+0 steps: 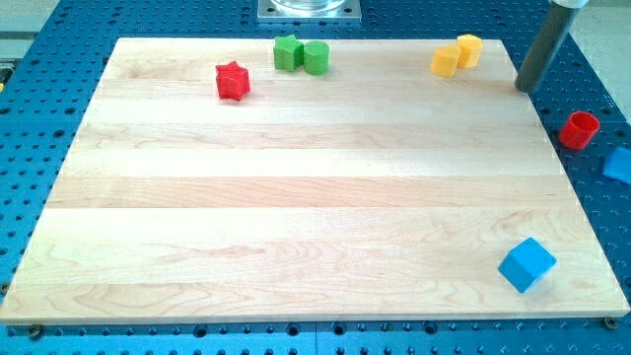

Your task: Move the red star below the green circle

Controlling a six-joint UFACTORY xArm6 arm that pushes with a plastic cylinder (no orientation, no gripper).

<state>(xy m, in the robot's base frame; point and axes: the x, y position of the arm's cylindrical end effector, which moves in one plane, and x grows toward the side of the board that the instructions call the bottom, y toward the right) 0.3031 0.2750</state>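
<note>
The red star [233, 81] lies near the board's top edge, left of centre. The green circle [315, 57], a short cylinder, stands at the top edge to the star's upper right, touching a green star-shaped block [287, 51] on its left. My tip [526, 89] is at the board's top right edge, far to the right of the red star and the green circle, touching no block.
Two yellow blocks [447, 60] [469, 48] sit together at the top right, left of my tip. A blue cube [526, 264] lies at the bottom right. A red cylinder [580, 129] and a blue block [619, 165] lie off the wooden board [296, 197] on the right.
</note>
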